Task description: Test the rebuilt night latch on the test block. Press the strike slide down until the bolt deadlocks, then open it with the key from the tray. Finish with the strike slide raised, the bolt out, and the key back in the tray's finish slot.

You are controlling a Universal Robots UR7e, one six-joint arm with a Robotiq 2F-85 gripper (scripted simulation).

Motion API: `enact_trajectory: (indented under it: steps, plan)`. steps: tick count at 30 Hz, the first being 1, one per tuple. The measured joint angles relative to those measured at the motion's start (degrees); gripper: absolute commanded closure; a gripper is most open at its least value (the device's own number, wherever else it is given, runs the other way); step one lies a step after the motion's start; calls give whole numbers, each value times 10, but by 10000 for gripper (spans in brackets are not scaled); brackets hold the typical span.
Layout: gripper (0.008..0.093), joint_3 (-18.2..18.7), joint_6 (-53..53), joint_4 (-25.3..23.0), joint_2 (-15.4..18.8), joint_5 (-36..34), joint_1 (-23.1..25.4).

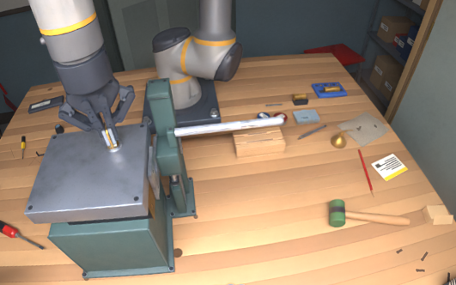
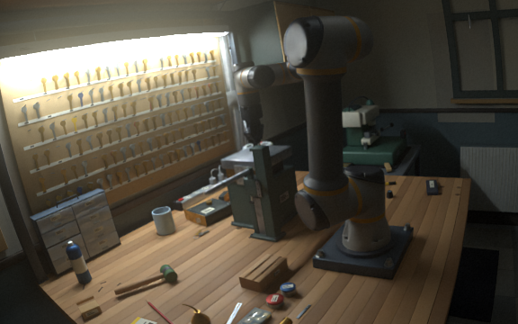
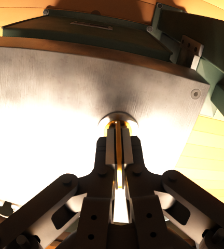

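On the left of the bench the green test block (image 1: 111,240) carries the night latch's grey steel plate (image 1: 88,174) on top. A round keyhole cylinder (image 3: 118,120) sits near the plate's far edge. A brass key (image 3: 118,145) stands in that cylinder, clamped in my closed gripper (image 1: 110,138), which points straight down onto the plate. The green strike slide frame (image 1: 169,146) stands against the block's right side, with a small pale bolt end (image 3: 195,62) showing at the plate's edge. The blue key tray (image 1: 329,89) lies far right on the bench.
The robot's base (image 1: 193,86) stands behind the block. A long white lever bar (image 1: 232,125) runs right from the strike frame over a wooden block (image 1: 259,141). A green-headed mallet (image 1: 363,215), a red pencil (image 1: 366,171), a brass oil can and a red-handled screwdriver (image 1: 13,232) lie about.
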Motion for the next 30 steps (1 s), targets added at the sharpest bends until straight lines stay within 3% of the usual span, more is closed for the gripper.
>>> enact_trajectory:
  steps: [30]
  plan:
    - [934, 1, -327, -2, -1, 1, -1]
